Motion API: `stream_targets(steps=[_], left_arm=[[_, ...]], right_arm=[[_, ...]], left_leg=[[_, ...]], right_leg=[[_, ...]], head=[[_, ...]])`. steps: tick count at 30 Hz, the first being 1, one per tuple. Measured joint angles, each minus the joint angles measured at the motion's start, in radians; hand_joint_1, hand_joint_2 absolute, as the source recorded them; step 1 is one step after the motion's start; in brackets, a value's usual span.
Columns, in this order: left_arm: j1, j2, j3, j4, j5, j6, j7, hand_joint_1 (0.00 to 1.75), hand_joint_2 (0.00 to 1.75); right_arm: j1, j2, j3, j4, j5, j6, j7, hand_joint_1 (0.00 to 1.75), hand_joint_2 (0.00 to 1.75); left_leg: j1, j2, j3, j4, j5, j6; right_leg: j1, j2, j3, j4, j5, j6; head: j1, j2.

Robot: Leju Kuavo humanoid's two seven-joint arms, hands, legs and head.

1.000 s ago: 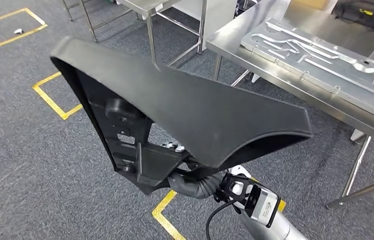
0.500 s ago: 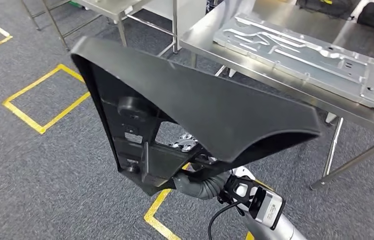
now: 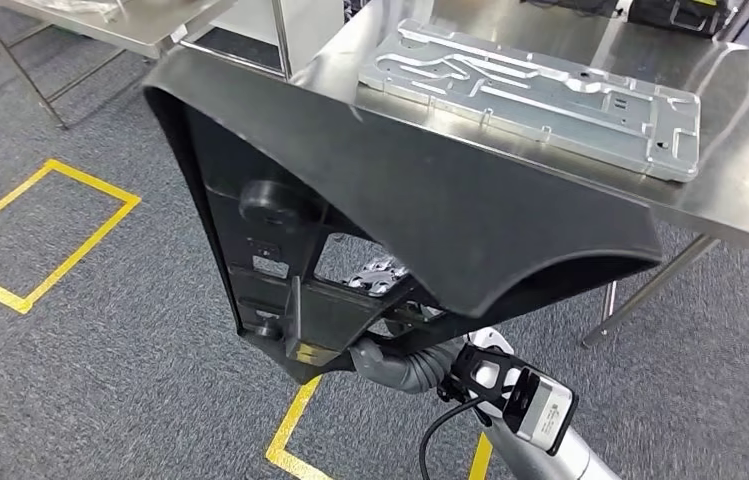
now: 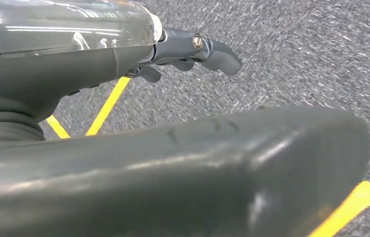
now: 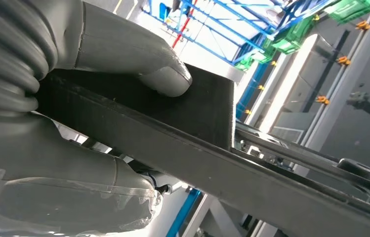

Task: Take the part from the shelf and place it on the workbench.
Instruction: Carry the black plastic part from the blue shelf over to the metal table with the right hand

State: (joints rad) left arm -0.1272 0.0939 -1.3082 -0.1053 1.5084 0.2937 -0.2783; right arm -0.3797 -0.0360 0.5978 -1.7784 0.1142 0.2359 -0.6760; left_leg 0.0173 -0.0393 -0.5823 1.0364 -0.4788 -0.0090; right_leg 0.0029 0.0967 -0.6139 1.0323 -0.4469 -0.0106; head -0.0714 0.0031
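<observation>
1. Above the grey carpet floor [image 3: 80, 330], in the middle of the head view, one large black part [image 3: 430, 220] is held up in the air by the right hand [image 3: 390, 355], which grips it from below at its near, lower corner.
2. Up close, the right wrist view shows the right hand [image 5: 49, 123] closed on the part's flat edge [image 5: 207, 106]: the thick grey thumb [image 5: 138, 54] presses on one face while the fingers [image 5: 74, 197] wrap the opposite face, so the edge sits clamped between them.
3. From the head view the part is a broad, curved, roughly triangular shell. Its wide side runs along the top and its open, hollow end points right. It hangs in front of and overlaps the near edge of the steel surface [image 3: 730, 190] without plainly resting on it.
4. On that surface, at the far right, lies one flat silver metal plate [image 3: 540, 95] with grooves and holes.
5. Only the left wrist view shows the left hand [image 4: 183, 49]. Its dark fingers [image 4: 222, 54] are loosely curled over the carpet and hold nothing, with its thumb [image 4: 173, 168] blurred in the foreground.
6. Yellow tape lines [image 3: 60, 250] mark the carpet; one square outline lies to the left and another corner lies near the middle.
7. A second steel table [image 3: 100, 25] stands at the far left.
</observation>
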Motion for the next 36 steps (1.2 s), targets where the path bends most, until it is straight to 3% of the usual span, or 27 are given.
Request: stream_targets(steps=[2,3,5,7,8,9,10,12,13,15,17,19,20,22,23,24,25,27,28,30,32,34,36], left_arm=[[-0.002,-0.001,0.001,0.0,0.0,0.0,-0.002,0.0,0.0],[-0.004,-0.002,0.002,0.0,0.0,0.0,-0.003,0.0,0.0],[-0.005,-0.003,0.003,0.0,0.0,-0.002,-0.006,0.0,0.0],[-0.001,-0.003,0.008,0.0,0.0,-0.007,-0.013,0.0,0.0],[0.0,-0.003,0.013,0.0,0.0,-0.01,-0.016,0.0,0.0],[0.001,-0.003,0.018,0.0,0.0,-0.014,-0.018,0.0,0.0],[0.001,-0.004,0.024,0.0,0.0,-0.016,-0.021,0.0,0.0],[0.0,-0.004,0.033,0.0,0.0,-0.021,-0.025,0.0,0.0],[0.0,-0.004,0.037,0.0,0.0,-0.022,-0.027,0.0,0.0],[0.0,-0.004,0.044,0.0,0.0,-0.025,-0.029,0.0,0.0],[-0.001,-0.004,0.05,0.0,0.0,-0.026,-0.03,0.0,0.0],[-0.005,-0.004,0.052,0.0,0.0,-0.028,-0.031,0.0,0.0],[-0.006,-0.004,0.053,0.0,0.0,-0.029,-0.031,0.0,0.0],[-0.002,-0.004,0.054,0.0,0.0,-0.031,-0.033,0.0,0.0],[0.001,-0.004,0.055,0.0,0.0,-0.032,-0.033,0.0,0.0],[0.003,-0.004,0.056,0.0,0.0,-0.034,-0.034,0.0,0.0],[0.004,-0.004,0.057,0.0,0.0,-0.035,-0.034,0.0,0.0],[0.003,-0.004,0.06,0.0,0.0,-0.037,-0.037,0.0,0.0],[0.003,-0.003,0.062,0.0,0.0,-0.037,-0.038,0.0,0.0],[0.003,-0.002,0.064,0.0,0.0,-0.037,-0.039,0.0,0.0],[0.002,-0.004,0.066,-0.001,0.0,-0.037,-0.04,0.0,0.0],[-0.001,-0.005,0.066,-0.002,0.0,-0.039,-0.04,0.0,0.0],[-0.002,-0.003,0.066,-0.003,0.0,-0.04,-0.04,0.0,0.0]], right_arm=[[-0.001,0.0,0.0,0.0,-0.001,0.0,0.0,1.73,1.75],[-0.002,-0.001,0.0,0.0,-0.001,0.0,0.0,1.73,1.75],[-0.006,-0.002,0.0,0.0,-0.002,0.0,0.0,1.73,1.75],[-0.007,-0.004,0.0,0.0,-0.004,-0.001,0.0,1.73,1.75],[-0.006,-0.005,0.0,0.0,-0.005,-0.001,0.0,1.73,1.75],[-0.006,-0.006,0.0,0.0,-0.006,-0.001,0.0,1.73,1.75],[-0.006,-0.006,0.0,0.0,-0.007,0.0,0.0,1.73,1.75],[-0.008,-0.007,0.0,0.0,-0.009,0.0,0.0,1.73,1.75],[-0.011,-0.007,0.0,0.0,-0.01,0.0,0.0,1.73,1.75],[-0.014,-0.007,0.0,0.0,-0.011,0.0,-0.001,1.73,1.75],[-0.015,-0.007,0.0,0.0,-0.012,0.0,-0.001,1.73,1.75],[-0.018,-0.007,0.0,0.0,-0.013,0.0,-0.001,1.73,1.75],[-0.02,-0.007,0.0,0.001,-0.013,0.0,-0.001,1.73,1.75],[-0.022,-0.007,0.0,0.003,-0.016,0.001,-0.001,1.73,1.75],[-0.021,-0.007,0.0,0.005,-0.018,0.001,-0.001,1.73,1.75],[-0.021,-0.007,0.0,0.007,-0.021,0.002,-0.002,1.73,1.75],[-0.021,-0.007,0.0,0.01,-0.023,0.003,-0.002,1.73,1.75],[-0.023,-0.007,0.0,0.014,-0.027,0.005,-0.002,1.73,1.75],[-0.024,-0.007,0.0,0.016,-0.029,0.007,-0.002,1.73,1.75],[-0.026,-0.007,0.0,0.019,-0.03,0.01,-0.002,1.73,1.75],[-0.026,-0.007,0.0,0.02,-0.03,0.01,-0.003,1.73,1.75],[-0.028,-0.008,0.0,0.02,-0.031,0.006,-0.003,1.73,1.75],[-0.03,-0.009,0.0,0.02,-0.033,0.001,-0.003,1.73,1.75]], left_leg=[[0.001,0.013,0.005,-0.007,0.005,0.011],[0.003,0.02,0.008,-0.013,0.007,0.017],[0.007,0.037,0.014,-0.022,0.01,0.027],[0.006,0.055,0.016,-0.023,0.008,0.03],[0.006,0.064,0.017,-0.023,0.006,0.029],[0.006,0.074,0.019,-0.023,0.004,0.028],[0.007,0.083,0.022,-0.022,0.001,0.025],[0.006,0.099,0.033,-0.022,-0.008,0.016],[0.004,0.107,0.038,-0.022,-0.012,0.011],[-0.001,0.122,0.045,-0.024,-0.019,-0.001],[0.0,0.135,0.053,-0.027,-0.025,-0.012],[0.003,0.107,0.043,0.007,-0.052,-0.021],[0.005,0.085,0.02,0.054,-0.078,-0.023],[0.004,0.055,-0.052,0.195,-0.138,-0.023],[0.004,0.05,-0.084,0.25,-0.151,-0.023],[0.004,0.049,-0.102,0.272,-0.143,-0.022],[0.004,0.047,-0.1,0.25,-0.114,-0.02],[0.004,0.027,-0.057,0.126,-0.033,-0.013],[0.005,0.011,-0.032,0.063,-0.006,-0.008],[0.003,-0.011,-0.008,0.003,0.009,-0.001],[0.002,0.0,-0.004,-0.004,0.01,0.008],[0.007,0.017,0.003,-0.014,0.015,0.02],[0.009,0.036,0.008,-0.021,0.016,0.03]], right_leg=[[-0.002,0.001,-0.001,0.0,-0.001,0.012],[0.0,-0.014,-0.005,0.011,-0.01,0.017],[0.0,-0.06,-0.043,0.091,-0.055,0.027],[-0.006,-0.083,-0.111,0.218,-0.109,0.034],[-0.01,-0.087,-0.135,0.26,-0.118,0.038],[-0.014,-0.091,-0.142,0.267,-0.108,0.04],[-0.017,-0.097,-0.128,0.234,-0.08,0.041],[-0.016,-0.128,-0.06,0.099,-0.011,0.039],[-0.012,-0.142,-0.031,0.042,0.01,0.034],[-0.003,-0.154,-0.01,-0.004,0.014,0.023],[-0.003,-0.133,-0.009,-0.01,0.014,0.011],[-0.008,-0.115,-0.003,-0.017,0.015,-0.002],[-0.011,-0.107,0.0,-0.019,0.015,-0.007],[-0.007,-0.088,0.001,-0.018,0.013,-0.015],[-0.005,-0.076,0.001,-0.018,0.012,-0.017],[-0.004,-0.063,0.002,-0.016,0.011,-0.018],[-0.003,-0.05,0.004,-0.015,0.01,-0.017],[-0.004,-0.027,0.007,-0.01,0.006,-0.014],[-0.003,-0.016,0.005,-0.006,0.004,-0.011],[-0.005,0.002,0.0,-0.002,0.003,0.0],[-0.006,0.017,-0.004,-0.005,0.006,0.012],[-0.002,-0.011,-0.014,0.019,-0.011,0.023],[-0.003,-0.063,-0.062,0.121,-0.065,0.033]], head=[[0.0,0.0],[0.0,0.0],[0.0,0.0],[0.0,0.0],[0.0,0.0],[0.0,0.0],[0.0,0.0],[0.0,0.0],[0.0,0.0],[0.0,0.0],[0.0,0.0],[0.0,0.0],[0.0,0.0],[0.0,0.0],[0.0,0.0],[0.0,0.0],[0.0,0.0],[0.0,0.0],[0.0,0.0],[0.0,0.0],[0.0,0.0],[0.0,0.0],[0.001,0.0]])
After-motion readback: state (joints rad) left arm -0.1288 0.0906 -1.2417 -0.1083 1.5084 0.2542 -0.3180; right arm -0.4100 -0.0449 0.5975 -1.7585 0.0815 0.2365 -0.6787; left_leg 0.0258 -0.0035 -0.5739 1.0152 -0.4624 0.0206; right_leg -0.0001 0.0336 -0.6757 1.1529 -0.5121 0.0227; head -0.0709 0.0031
